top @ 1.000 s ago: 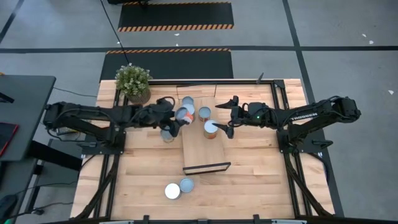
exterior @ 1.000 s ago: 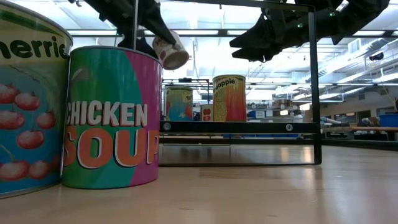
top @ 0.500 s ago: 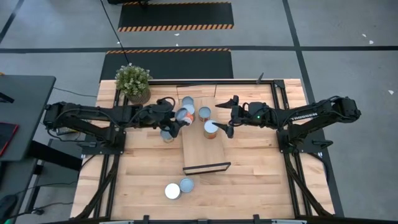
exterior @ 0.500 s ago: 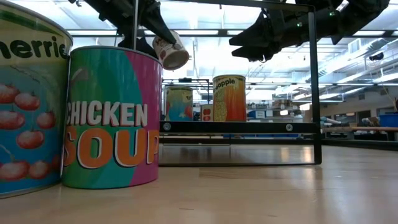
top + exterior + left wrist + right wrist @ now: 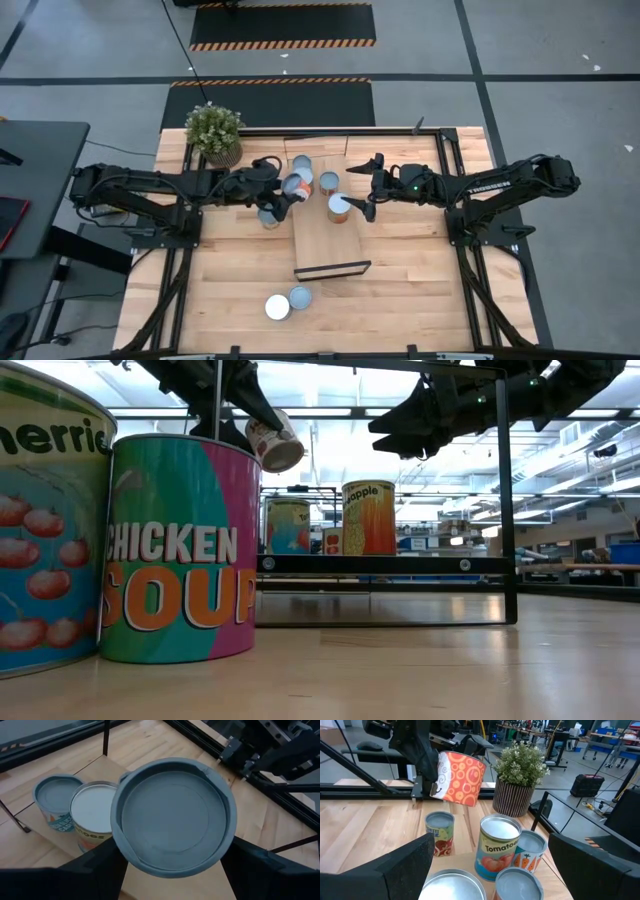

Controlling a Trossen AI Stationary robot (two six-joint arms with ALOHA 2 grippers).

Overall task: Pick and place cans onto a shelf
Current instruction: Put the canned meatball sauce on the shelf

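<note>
My left gripper (image 5: pixel 286 191) is shut on an orange can with circles (image 5: pixel 458 777), held tilted above the left edge of the shelf (image 5: pixel 330 245). The can's grey round end (image 5: pixel 175 815) faces the left wrist camera. The shelf is a pale board with a black frame. Several cans stand upright at its far end, among them a tomato can (image 5: pixel 497 847) and a silver-topped can (image 5: pixel 339 207). My right gripper (image 5: pixel 368 187) is open and empty above the shelf's right edge, beside the silver-topped can. My left gripper pinches the orange can's side wall (image 5: pixel 436 776) between its two fingers, one on each side of the round body. The fingers come from the table's left, slanting down. The can is lifted clear and tilted, one end up toward the wrist.
A small can (image 5: pixel 268 216) stands on the table left of the shelf. Two cans (image 5: pixel 287 303) stand near the table's near edge, a chicken soup can (image 5: pixel 180 550) and a cherries can (image 5: pixel 40 520). A potted plant (image 5: pixel 215 132) stands at the far left.
</note>
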